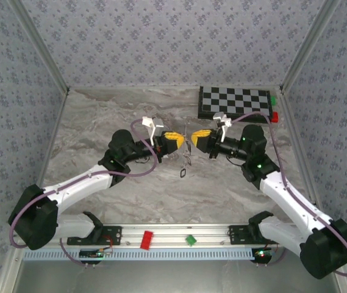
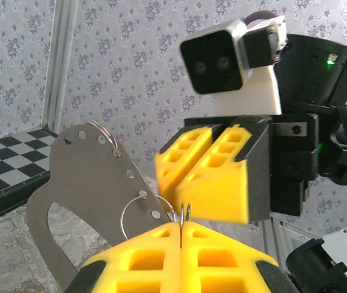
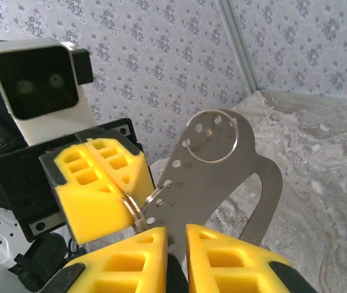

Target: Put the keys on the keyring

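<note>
The keyring (image 2: 82, 177) is a flat grey metal loop with a row of small holes along one limb. It is held in the air over the middle of the counter (image 1: 100, 134), between the two gripper tips. In the top view it is edge-on, a thin line (image 1: 187, 141) whose long axis runs from the near side towards the far wall. Its broad faces are turned one to each arm. From the left wrist it slants up and to the left, and from the right wrist (image 3: 222, 183) up and to the right. A wire ring (image 3: 213, 162) hangs through the holes at its upper end.

The left gripper (image 2: 180, 235) is closed tight, yellow fingers (image 2: 222, 256) pressed together. It pinches a second small wire ring (image 3: 133, 210) that is threaded through the keyring's lower holes.

The right gripper (image 3: 177, 241) faces it almost tip to tip, its fingers parted by a narrow gap. The keyring's lower edge dips towards that gap, and whether the pads touch it I cannot tell.

Both arms reach forward from their bases, bend inward at the elbow, and lie roughly level.

A small dark key (image 1: 182, 174) hangs in the air below the grippers, too small to tell its heading. A checkered board (image 1: 234, 102) lies at the far right
</note>
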Controlling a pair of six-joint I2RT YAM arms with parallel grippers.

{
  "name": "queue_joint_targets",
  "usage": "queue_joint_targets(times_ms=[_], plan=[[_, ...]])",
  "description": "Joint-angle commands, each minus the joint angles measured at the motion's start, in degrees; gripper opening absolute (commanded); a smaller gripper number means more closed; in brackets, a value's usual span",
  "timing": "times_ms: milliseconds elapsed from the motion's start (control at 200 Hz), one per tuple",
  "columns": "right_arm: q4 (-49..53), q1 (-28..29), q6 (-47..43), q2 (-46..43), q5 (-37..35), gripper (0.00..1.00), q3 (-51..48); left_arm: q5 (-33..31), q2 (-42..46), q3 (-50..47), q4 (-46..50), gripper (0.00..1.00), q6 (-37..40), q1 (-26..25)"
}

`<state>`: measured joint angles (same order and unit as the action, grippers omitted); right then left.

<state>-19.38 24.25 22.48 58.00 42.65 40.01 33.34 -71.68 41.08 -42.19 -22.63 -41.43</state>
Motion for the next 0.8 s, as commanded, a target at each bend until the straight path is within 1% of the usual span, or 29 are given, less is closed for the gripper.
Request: queue_joint_targets(times_ms=[0,115,255,490,795], plan=[[-3.6,0.1,2.2,1.2,3.3,0.13,1.5,-0.6,2.1,0.3,-3.3,0.00,-0.2,-0.4],[-3.8,0.4,2.1,2.0,4.5,0.09,1.5,-0.5,2.3,0.3,-3.1,0.00,-0.2,-0.4],[-2.2,1.7,0.6,2.6,4.9,0.09,1.7,-0.5,2.2,0.5,-3.0,0.00,-0.1,-0.6],[3.5,5.1,-4.1,3.9,2.3,0.09,3.0,-0.9,1.7,0.6,-3.2,0.00,-0.4,-0.8],[8.9,4.6,-7.7,2.5,-1.3,0.10,1.8,-1.6,2.9,0.4,-2.7,0.00,0.0,-0.8]])
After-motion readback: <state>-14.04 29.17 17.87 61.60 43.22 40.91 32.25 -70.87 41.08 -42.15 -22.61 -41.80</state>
